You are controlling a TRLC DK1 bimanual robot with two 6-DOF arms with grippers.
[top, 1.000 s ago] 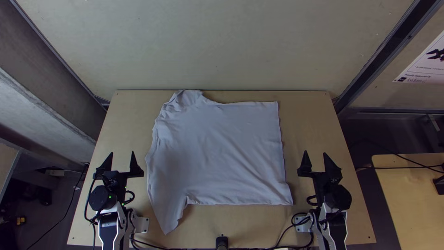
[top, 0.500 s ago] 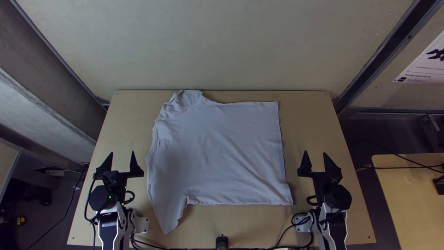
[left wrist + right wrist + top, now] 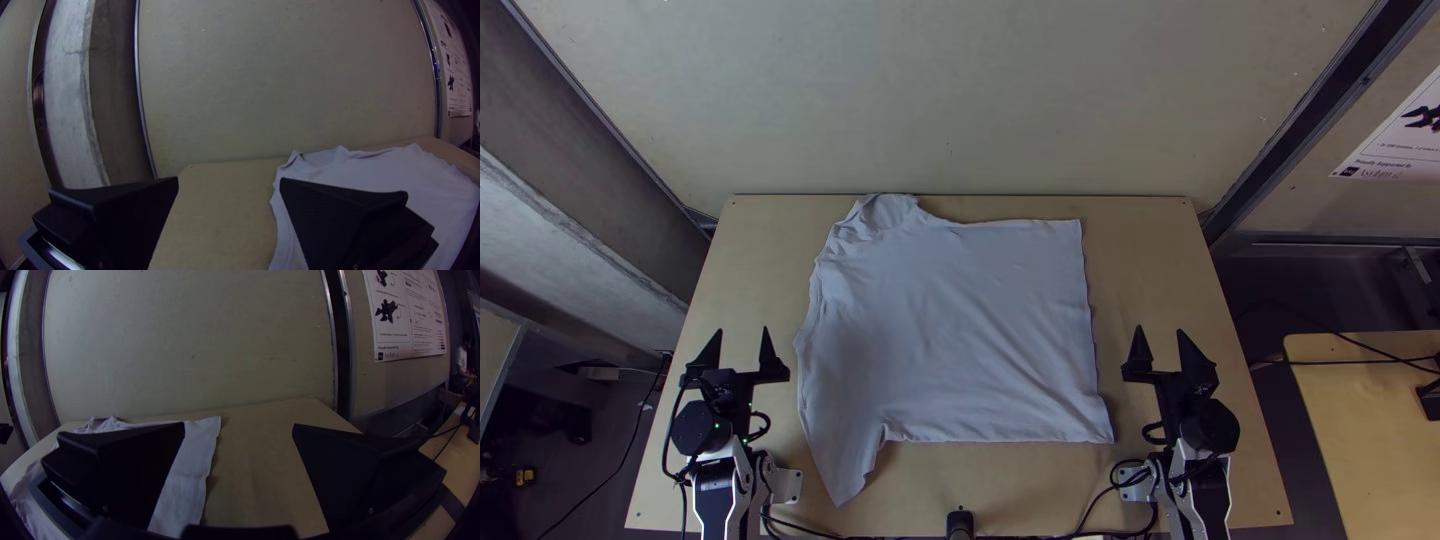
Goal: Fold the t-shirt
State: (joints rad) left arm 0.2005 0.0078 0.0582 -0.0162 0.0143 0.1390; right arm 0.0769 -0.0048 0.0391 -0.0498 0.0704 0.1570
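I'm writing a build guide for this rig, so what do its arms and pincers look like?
The left arm and right arm have white links, black joints and black cables. Small green lights show on the left arm. The left pincer and right pincer each have two wide black fingers with pointed tips.

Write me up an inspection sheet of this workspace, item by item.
Surface: light wooden table, bare around the shirt.
Job's things: white t-shirt, spread out, not folded; wrinkled on its left side, one sleeve pointing to the near edge.
Clutter: small black object at the near edge.
Grippers: left gripper and right gripper on either side of the shirt, jaws open, holding nothing.
Cables: black cables looping beside both grippers.
Surroundings: pale wall, poster, second table.
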